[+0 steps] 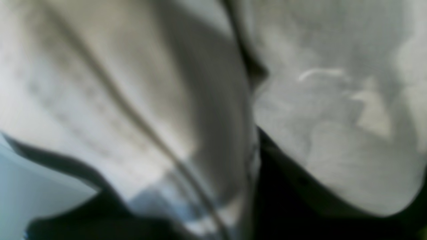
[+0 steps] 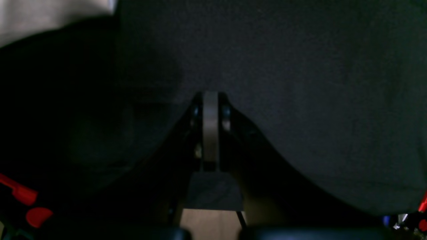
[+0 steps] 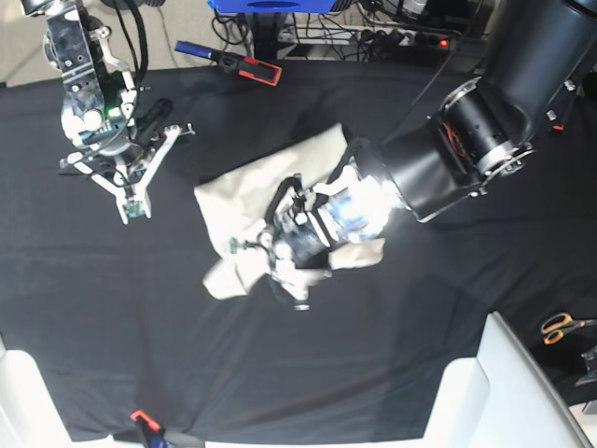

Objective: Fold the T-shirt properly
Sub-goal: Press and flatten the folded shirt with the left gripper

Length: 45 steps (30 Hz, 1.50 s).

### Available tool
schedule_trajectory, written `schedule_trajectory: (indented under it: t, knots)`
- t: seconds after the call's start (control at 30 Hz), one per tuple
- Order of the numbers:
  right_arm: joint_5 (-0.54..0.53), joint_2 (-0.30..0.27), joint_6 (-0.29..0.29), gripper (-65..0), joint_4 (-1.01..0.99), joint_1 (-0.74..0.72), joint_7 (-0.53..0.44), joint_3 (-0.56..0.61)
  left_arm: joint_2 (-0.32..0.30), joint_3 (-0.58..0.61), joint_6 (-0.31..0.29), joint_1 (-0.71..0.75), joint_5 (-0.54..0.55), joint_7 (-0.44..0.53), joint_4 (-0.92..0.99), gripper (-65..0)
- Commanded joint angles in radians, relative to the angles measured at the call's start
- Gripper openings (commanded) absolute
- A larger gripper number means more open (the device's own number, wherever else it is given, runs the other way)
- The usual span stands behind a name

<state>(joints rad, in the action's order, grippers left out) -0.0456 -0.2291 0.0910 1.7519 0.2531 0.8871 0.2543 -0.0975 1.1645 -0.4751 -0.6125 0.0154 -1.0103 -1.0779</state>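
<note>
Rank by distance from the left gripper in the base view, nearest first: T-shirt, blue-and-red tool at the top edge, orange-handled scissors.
1. T-shirt: directly under the left gripper, mid-table, in contact.
2. Blue-and-red tool: far edge of the black cover, up and toward the right-arm side.
3. Orange-handled scissors: at the picture's right edge, off the cover, farthest.

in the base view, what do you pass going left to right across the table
right gripper → T-shirt → left gripper, low over the shirt's near edge → orange-handled scissors at the far right.
</note>
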Motion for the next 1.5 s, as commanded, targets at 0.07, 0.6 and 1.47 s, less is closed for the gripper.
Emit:
schedule_trajectory:
  t: [0.07, 0.6, 1.47]
  knots:
    - [0.003, -0.006, 0.006, -63.5, 0.013, -0.005, -0.012, -0.006, 0.028, 0.001, -0.05, -0.01, -0.101, 0.011, -0.015, -65.0]
    - [0.003, -0.006, 0.006, -63.5, -0.056, -0.015, -0.016, -0.008, 0.072, 0.078, -0.092, 0.015, -0.168, 0.069, -0.037, -65.0]
    - [0.006, 0.02, 0.006, -63.5, -0.054, -0.019, -0.015, -0.005, 0.069, 0.058, -0.09, 0.016, -0.335, 0.072, 0.034, -38.0]
